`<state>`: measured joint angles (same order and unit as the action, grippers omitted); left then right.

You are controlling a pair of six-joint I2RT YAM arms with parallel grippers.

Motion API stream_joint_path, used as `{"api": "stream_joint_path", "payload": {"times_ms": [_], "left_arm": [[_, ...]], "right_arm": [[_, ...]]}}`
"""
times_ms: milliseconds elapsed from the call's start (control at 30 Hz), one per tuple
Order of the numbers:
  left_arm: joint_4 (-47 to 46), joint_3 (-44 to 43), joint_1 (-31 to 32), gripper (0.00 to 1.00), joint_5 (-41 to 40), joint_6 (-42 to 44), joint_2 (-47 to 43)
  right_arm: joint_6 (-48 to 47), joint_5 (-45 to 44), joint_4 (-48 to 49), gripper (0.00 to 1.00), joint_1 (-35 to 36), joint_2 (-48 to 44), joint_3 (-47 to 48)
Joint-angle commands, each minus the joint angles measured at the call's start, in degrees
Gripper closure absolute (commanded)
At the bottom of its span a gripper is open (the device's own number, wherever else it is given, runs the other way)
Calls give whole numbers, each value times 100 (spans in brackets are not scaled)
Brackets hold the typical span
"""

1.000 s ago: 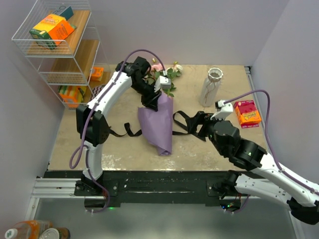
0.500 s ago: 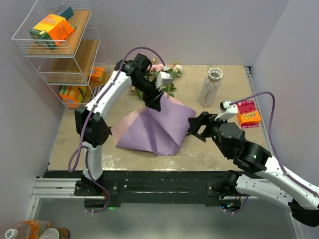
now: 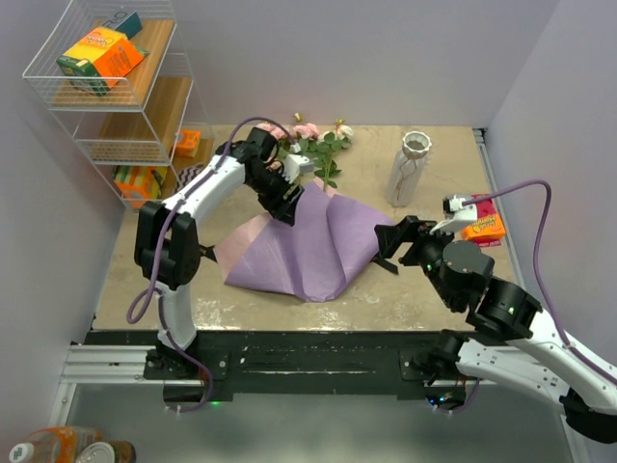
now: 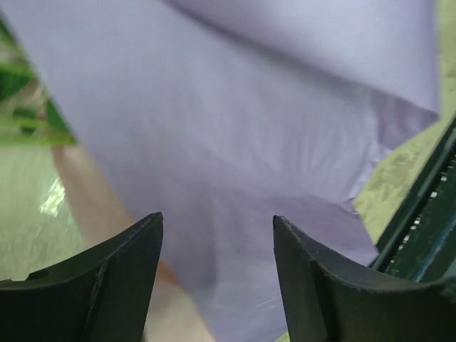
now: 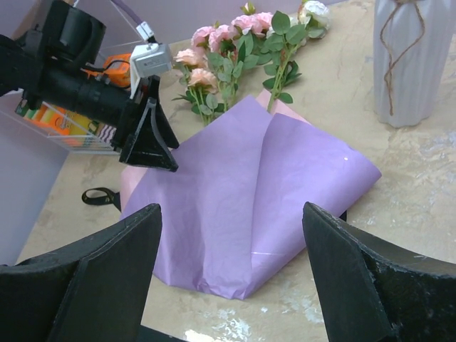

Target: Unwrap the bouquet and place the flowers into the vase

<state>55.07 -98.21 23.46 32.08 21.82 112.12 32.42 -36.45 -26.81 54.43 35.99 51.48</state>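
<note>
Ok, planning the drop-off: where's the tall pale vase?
Top view: the tall pale vase stands far right, between the pink roses and a red-orange box.

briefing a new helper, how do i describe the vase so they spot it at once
Look at the far right corner of the table. The vase stands upright there, right of the flowers, beyond the orange box. It alone is tall, pale and ribbed, with twine round its neck.

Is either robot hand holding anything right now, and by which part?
Nothing is held. The left hand gapes open above the lilac paper; the right hand is open too, empty.
</note>
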Motion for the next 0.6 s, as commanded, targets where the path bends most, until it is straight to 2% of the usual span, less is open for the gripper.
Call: {"api": "stream_joint_path", "payload": {"times_ms": [0,300,400,500,533,567], "left_arm": [[-1014,320,-237,30,-544,-468,-23],[-1271,-162,-342,28,-369,-697,504],[-1122,-224,-342,32,-237,-618,715],[-902,-277,-342,45,-88,-486,838],[-875,-277,-342,55,-61,-451,847],[-866,-277,-342,61,-61,-407,838]], "right_arm": [[-114,41,88,17,15,14,81],[-78,129,220,17,15,93,-7],[-78,129,211,17,6,119,-7],[-87,112,229,17,15,119,-7],[-87,94,237,17,23,128,-7],[-87,94,272,17,15,137,-24]]}}
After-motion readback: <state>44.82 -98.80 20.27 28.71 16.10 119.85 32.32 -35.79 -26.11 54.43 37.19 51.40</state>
